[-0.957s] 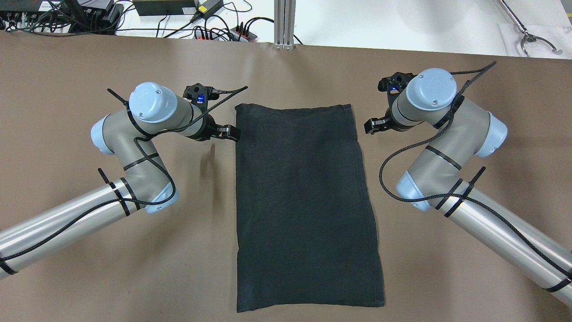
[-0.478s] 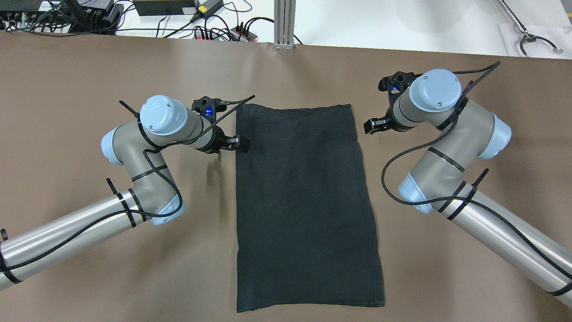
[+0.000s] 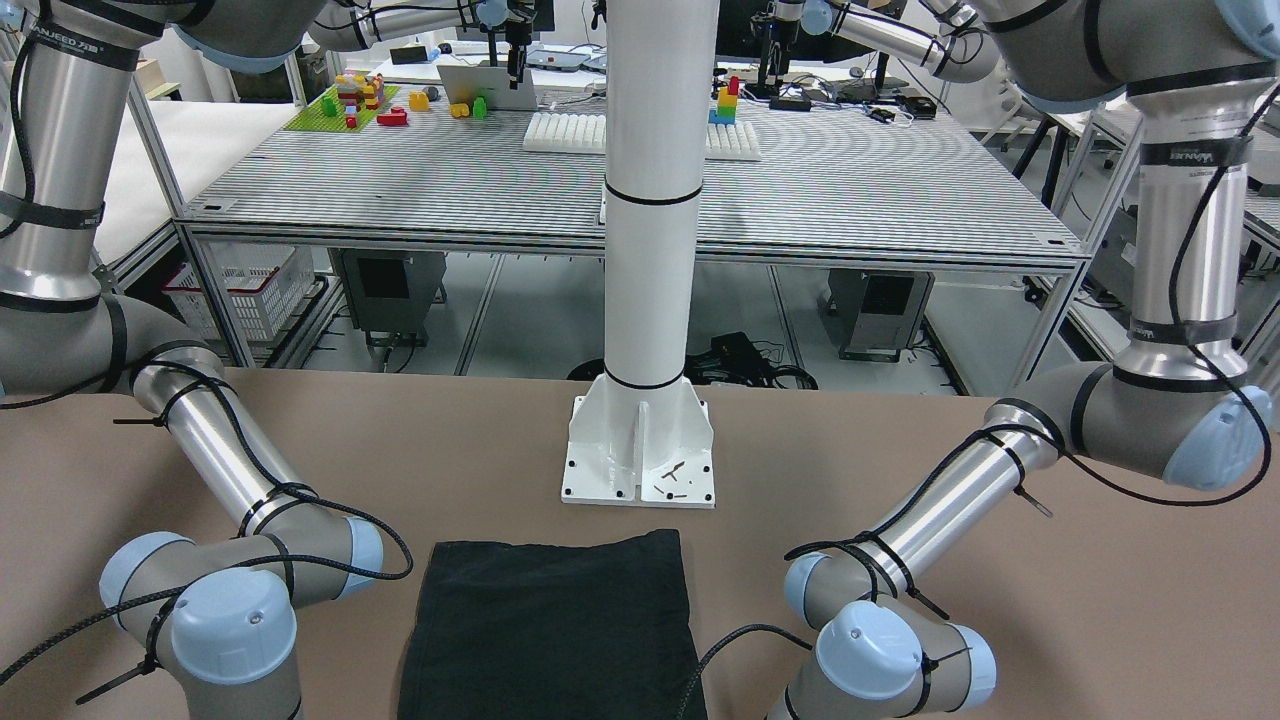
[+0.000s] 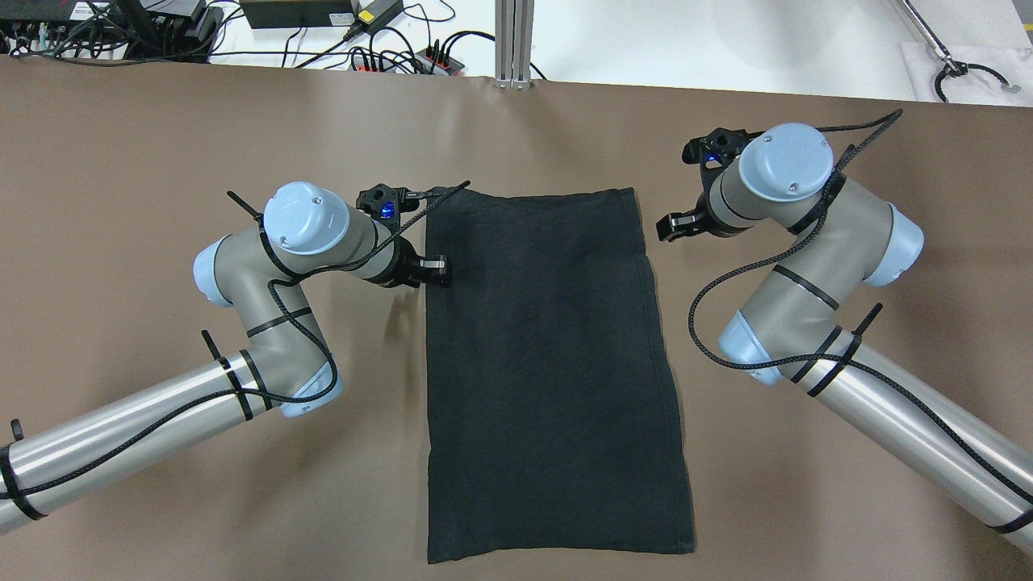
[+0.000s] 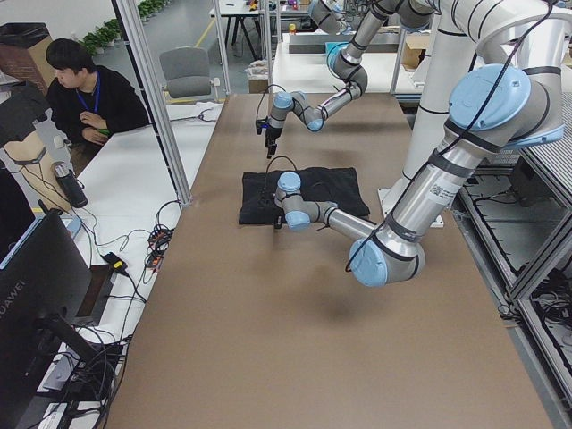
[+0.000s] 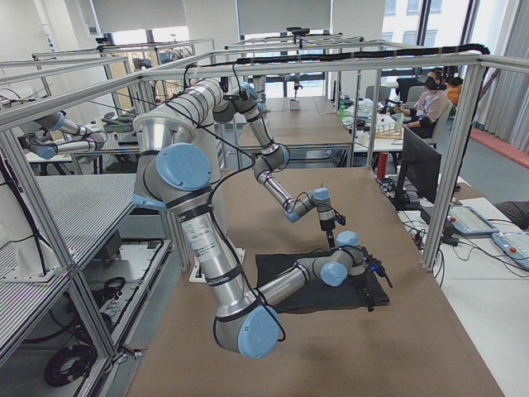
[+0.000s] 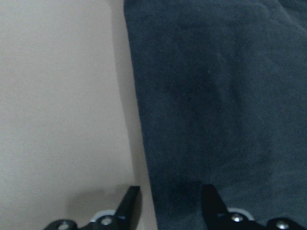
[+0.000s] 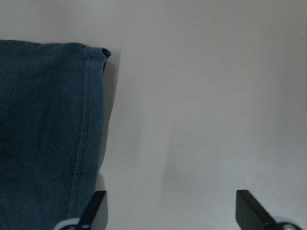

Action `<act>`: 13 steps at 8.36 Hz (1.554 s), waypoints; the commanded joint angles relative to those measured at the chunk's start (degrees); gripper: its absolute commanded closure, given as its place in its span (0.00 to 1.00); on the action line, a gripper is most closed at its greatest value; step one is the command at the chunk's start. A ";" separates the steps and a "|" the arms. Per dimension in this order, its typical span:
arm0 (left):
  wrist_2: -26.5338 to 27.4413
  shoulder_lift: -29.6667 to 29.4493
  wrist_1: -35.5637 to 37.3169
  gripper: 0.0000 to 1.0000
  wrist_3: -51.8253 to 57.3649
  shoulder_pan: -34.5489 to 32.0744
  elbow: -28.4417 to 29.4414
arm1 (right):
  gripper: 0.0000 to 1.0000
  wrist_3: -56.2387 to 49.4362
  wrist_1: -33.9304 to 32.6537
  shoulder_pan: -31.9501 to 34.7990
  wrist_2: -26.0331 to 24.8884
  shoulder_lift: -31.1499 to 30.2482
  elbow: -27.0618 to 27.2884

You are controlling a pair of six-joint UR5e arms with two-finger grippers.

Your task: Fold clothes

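The clothes (image 4: 549, 371) are one black rectangle of fabric lying flat on the brown table, also seen as the clothes (image 3: 550, 620) in front of the white post's base (image 3: 640, 450). My left gripper (image 4: 441, 271) is open at the cloth's left edge, near its far corner. In the left wrist view the left gripper (image 7: 170, 203) straddles that edge, one finger (image 7: 129, 203) over bare table and the other over the clothes (image 7: 216, 96). My right gripper (image 4: 668, 227) is open just off the far right corner. The right gripper (image 8: 171, 206) hangs over bare table beside the hemmed clothes (image 8: 43, 134).
Cables and power strips (image 4: 363, 48) and an aluminium post (image 4: 514, 40) sit beyond the table's far edge. A metal tool (image 4: 964, 73) lies at the far right. A person (image 5: 89, 98) sits at a side desk. Brown table (image 4: 161, 121) surrounds the cloth.
My left gripper has moved right and nearer along the cloth's left side, from beside the edge to over it. The right arm shifted only slightly. The cloth lies as before.
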 commanded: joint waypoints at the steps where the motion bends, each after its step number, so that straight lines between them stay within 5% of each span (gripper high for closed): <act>1: 0.16 -0.40 -0.09 0.93 -0.13 1.40 -0.03 | 0.06 -0.13 -0.05 0.11 0.00 0.07 -0.06; 2: 0.08 -0.40 -0.18 1.00 -0.22 1.32 -0.47 | 0.06 -0.13 0.04 0.11 0.00 0.07 -0.06; 9: -3.79 0.22 0.09 1.00 7.08 -6.59 2.70 | 0.06 0.40 0.21 0.11 0.09 -0.45 0.29; 11: -6.49 0.22 -0.18 0.06 7.08 -8.08 2.17 | 0.06 0.57 0.12 0.11 0.09 -4.64 6.67; 13: -8.71 4.23 0.17 0.05 6.03 -9.93 -5.69 | 0.06 7.80 0.21 -0.76 0.09 -6.51 11.35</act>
